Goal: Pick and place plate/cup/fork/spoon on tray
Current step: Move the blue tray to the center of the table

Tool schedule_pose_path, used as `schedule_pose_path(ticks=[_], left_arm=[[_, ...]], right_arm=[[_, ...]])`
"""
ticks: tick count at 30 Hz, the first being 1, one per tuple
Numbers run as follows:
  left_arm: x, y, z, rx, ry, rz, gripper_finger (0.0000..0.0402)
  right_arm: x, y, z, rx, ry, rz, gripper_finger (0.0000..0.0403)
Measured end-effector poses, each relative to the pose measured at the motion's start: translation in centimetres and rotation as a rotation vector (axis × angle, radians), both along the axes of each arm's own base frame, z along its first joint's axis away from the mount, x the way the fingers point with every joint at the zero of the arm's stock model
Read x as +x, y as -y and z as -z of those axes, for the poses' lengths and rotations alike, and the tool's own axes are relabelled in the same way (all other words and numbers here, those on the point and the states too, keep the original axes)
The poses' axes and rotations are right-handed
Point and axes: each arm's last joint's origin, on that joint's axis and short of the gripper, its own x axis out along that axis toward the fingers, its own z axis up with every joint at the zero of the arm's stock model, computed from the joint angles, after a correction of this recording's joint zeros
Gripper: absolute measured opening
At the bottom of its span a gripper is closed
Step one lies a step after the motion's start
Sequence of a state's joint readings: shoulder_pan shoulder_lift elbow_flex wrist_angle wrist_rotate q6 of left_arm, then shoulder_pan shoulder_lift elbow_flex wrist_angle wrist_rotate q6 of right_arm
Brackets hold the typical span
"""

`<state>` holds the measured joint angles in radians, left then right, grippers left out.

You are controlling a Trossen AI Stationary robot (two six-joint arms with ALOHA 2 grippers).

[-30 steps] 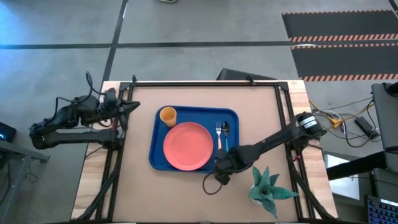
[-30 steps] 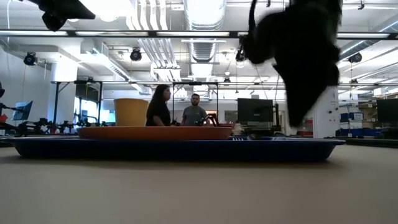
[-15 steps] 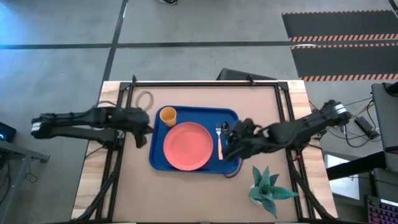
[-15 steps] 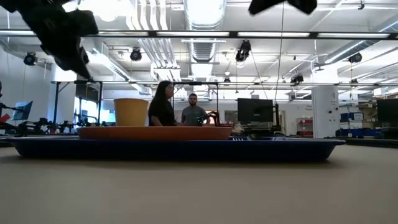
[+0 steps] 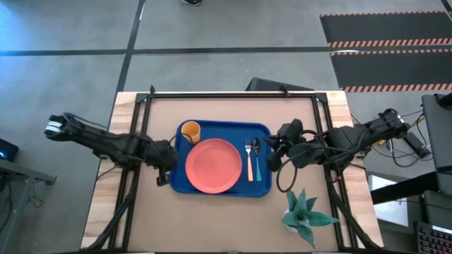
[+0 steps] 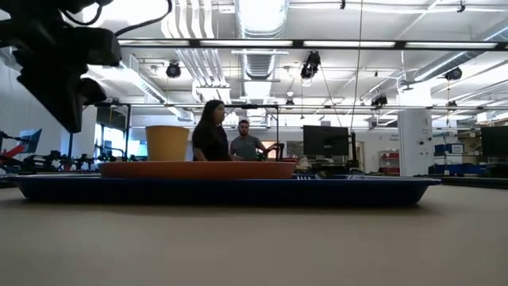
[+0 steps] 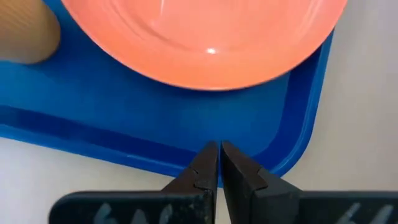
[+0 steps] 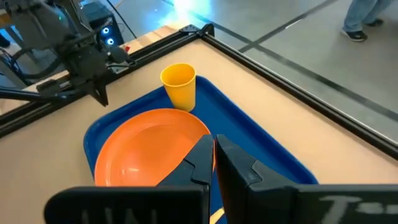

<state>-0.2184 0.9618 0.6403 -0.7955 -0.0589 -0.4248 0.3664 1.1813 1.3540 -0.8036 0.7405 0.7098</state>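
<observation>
Royal-blue plastic, the tray lies in the middle of the brown table, and all four dishes sit inside its raised rim; the salmon-pink plate fills the centre, lying flat; the yellow-orange cup stands upright in the tray's far left corner, just beside the plate; the fork with its orange handle and the spoon with its teal handle lie side by side along the tray's right edge, the fork nearer the plate, both with their heads toward the far edge. No brand, label or writing can be read on any of them. The left gripper hangs over the table just off the tray's left edge, its fingers pressed together on nothing, their tips pointing at the tray's rim near the plate; the right gripper hovers just off the tray's right edge, close beside the spoon, and its fingers are likewise closed with nothing between them. A small green potted plant stands near the table's front right corner, well apart from the tray. In the low view the tray, plate and cup show in profile, and two people stand in the room far behind the table.
</observation>
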Motion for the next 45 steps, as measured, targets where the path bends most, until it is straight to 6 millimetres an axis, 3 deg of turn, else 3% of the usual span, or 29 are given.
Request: schedule_pose_path(ticks=[24, 36, 45], left_arm=[[2.6, 1.8, 3.2, 0.049, -0.097, -0.016, 0.0000], [2.0, 4.3, 3.8, -0.008, -0.136, -0.001, 0.0000], [2.2, 4.8, 4.0, -0.003, -0.110, -0.032, 0.0000]], right_arm=[[0.3, -0.1, 0.4, -0.014, -0.027, -0.013, 0.0008], [0.3, -0.1, 0.4, -0.024, -0.036, -0.019, 0.0008], [0.3, -0.1, 0.4, -0.025, -0.035, -0.020, 0.0008]])
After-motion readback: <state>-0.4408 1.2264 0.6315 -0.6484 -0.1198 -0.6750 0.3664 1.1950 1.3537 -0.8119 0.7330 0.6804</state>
